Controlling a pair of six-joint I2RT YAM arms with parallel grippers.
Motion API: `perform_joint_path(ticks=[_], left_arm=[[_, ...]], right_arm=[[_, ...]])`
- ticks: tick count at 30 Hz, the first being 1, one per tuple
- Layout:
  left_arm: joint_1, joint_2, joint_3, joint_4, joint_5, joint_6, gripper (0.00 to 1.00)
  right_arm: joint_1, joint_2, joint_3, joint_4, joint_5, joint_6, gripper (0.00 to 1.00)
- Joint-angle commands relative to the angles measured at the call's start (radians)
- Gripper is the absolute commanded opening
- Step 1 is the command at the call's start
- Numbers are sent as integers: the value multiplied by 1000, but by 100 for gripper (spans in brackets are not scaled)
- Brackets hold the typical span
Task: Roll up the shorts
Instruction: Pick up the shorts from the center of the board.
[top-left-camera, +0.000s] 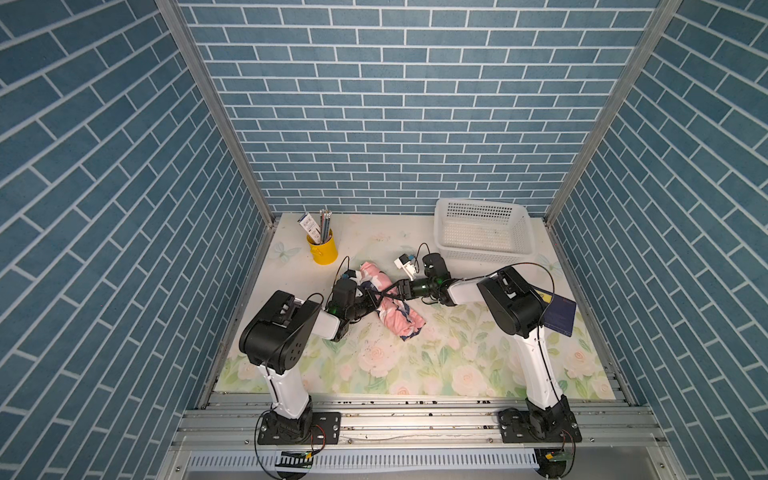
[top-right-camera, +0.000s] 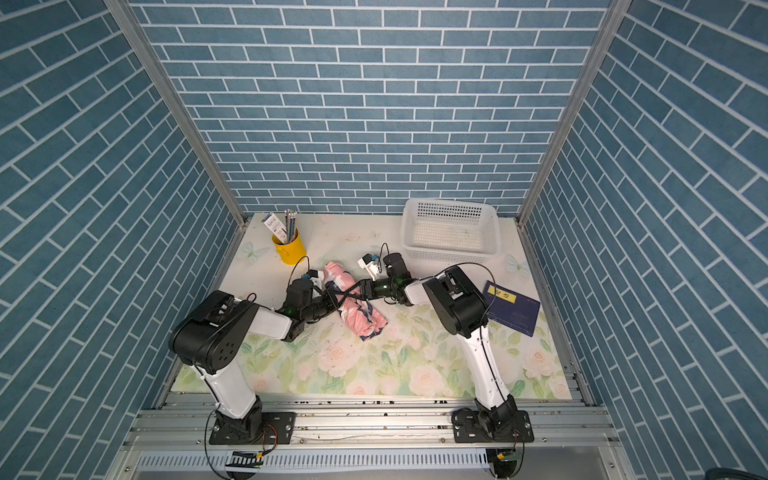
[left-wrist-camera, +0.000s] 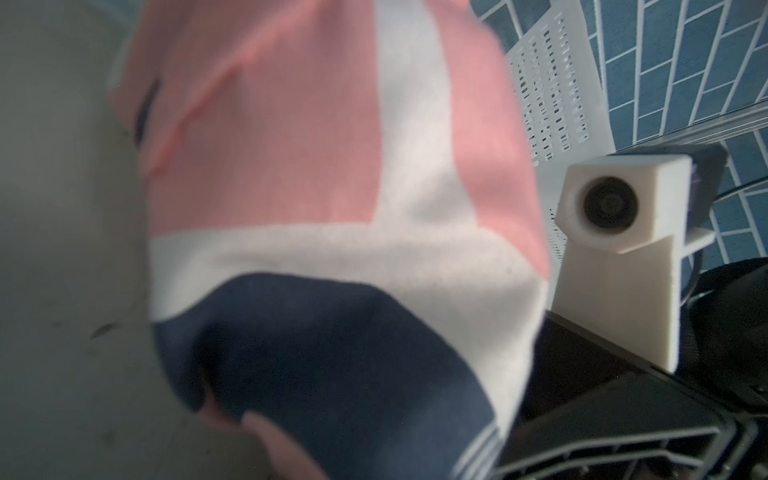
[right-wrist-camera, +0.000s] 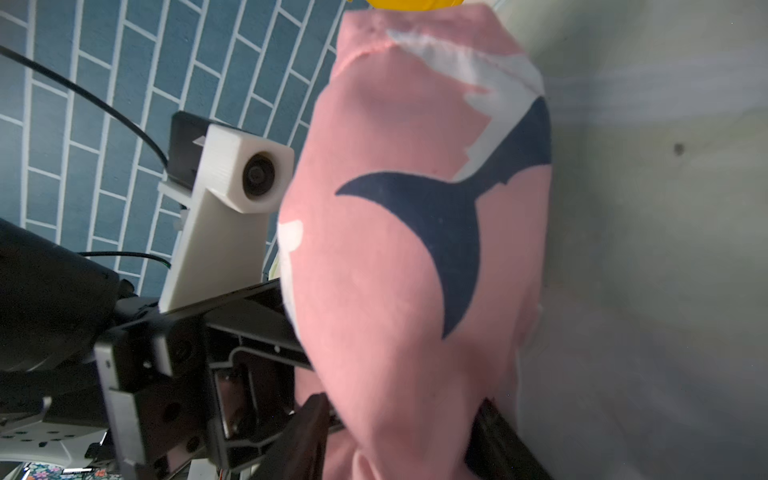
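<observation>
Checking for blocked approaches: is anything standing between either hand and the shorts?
Nothing visible does. In both top views the left hand and right hand meet at the middle of the rolled shorts, and fabric fills most of both wrist views. The yellow cup and white basket stand apart, farther back.

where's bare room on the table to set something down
Bare mat: the wide strip between the shorts and the near edge; also between the yellow cup and the basket. Crowded: the middle, where left gripper and right gripper meet the shorts.
</observation>
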Motion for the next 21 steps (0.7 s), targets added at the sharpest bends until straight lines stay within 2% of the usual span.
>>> perform_joint_path(ticks=[1, 8, 11, 16, 21], left_arm=[[-4, 31, -17, -20, 13, 14, 0], [-2, 22, -10, -17, 18, 14, 0], [-2, 10, -6, -32, 18, 15, 9], [3, -31, -15, -59, 8, 15, 37], [14, -135, -35, -124, -42, 16, 62]], right_arm=[[15, 28, -18, 83, -93, 97, 48], [8, 42, -22, 265, -124, 238, 14], [3, 40, -19, 291, -119, 258, 7], [-12, 32, -29, 303, -92, 268, 0], [-22, 15, -36, 313, -62, 269, 0]])
